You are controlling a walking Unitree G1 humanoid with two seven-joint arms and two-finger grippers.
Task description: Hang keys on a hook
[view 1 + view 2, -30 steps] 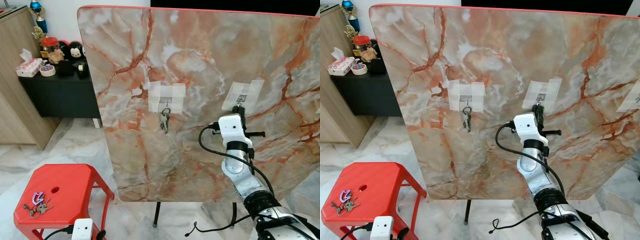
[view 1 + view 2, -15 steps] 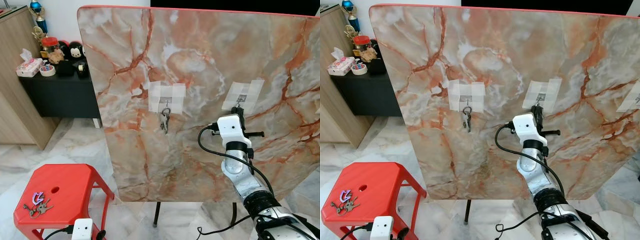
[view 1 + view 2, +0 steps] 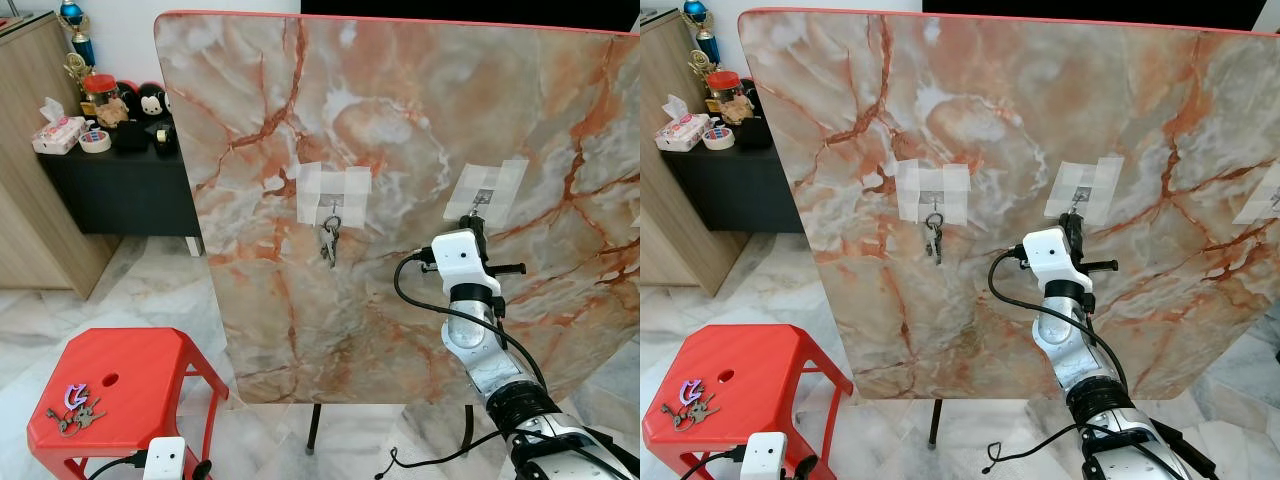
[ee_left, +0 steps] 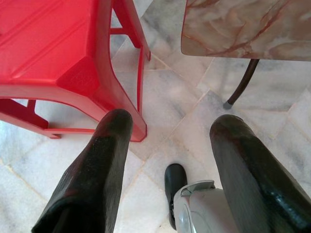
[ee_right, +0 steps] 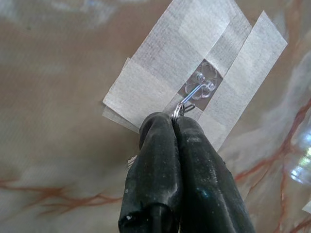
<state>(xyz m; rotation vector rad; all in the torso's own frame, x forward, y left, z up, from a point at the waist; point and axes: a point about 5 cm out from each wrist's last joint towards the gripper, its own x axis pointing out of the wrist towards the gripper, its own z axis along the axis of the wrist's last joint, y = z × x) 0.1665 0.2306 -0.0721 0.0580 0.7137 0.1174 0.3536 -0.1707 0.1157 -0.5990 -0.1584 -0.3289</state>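
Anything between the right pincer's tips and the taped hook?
Just the key ring, pinched by the right pincer and touching the hook, per the right wrist view.

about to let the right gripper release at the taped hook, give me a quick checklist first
1. Right gripper at the clear plastic hook under white tape strips: ok.
2. Black fingers pinched on the small silver key ring: ok.
3. Ring actually over the hook's prong: cannot tell.
4. Keys hanging below the fingers: cannot tell, hidden.
5. Upright marble-pattern board steady on its stand: ok.
6. Left gripper open, idle near the red plastic stool: ok.
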